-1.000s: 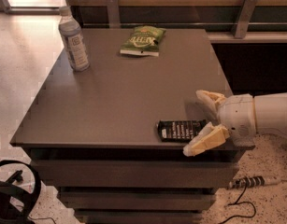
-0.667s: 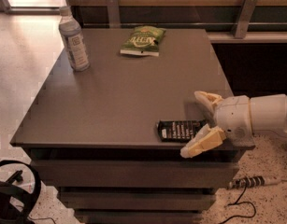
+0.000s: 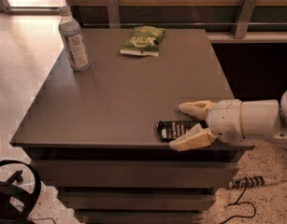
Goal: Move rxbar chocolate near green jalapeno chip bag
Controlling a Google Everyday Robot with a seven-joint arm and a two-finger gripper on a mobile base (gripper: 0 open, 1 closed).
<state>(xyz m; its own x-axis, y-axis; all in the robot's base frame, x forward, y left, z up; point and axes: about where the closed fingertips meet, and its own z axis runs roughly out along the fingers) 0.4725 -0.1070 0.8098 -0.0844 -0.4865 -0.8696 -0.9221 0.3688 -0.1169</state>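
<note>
The rxbar chocolate (image 3: pixel 175 129), a flat black bar with white lettering, lies near the front right edge of the brown table (image 3: pixel 124 97). My gripper (image 3: pixel 184 126) comes in from the right, open, with one tan finger (image 3: pixel 195 108) behind the bar and the other in front of it, straddling its right end. The green jalapeno chip bag (image 3: pixel 142 40) lies flat at the far middle of the table, well away from the bar.
A clear labelled plastic bottle (image 3: pixel 73 40) stands at the table's far left. Drawers sit below the tabletop. A wooden wall with metal brackets runs behind. Cables (image 3: pixel 248 190) lie on the floor at the right; a dark object (image 3: pixel 12 195) is at bottom left.
My gripper has moved slightly left, its fingers reaching further along the bar. The bar, bag and bottle have not moved.
</note>
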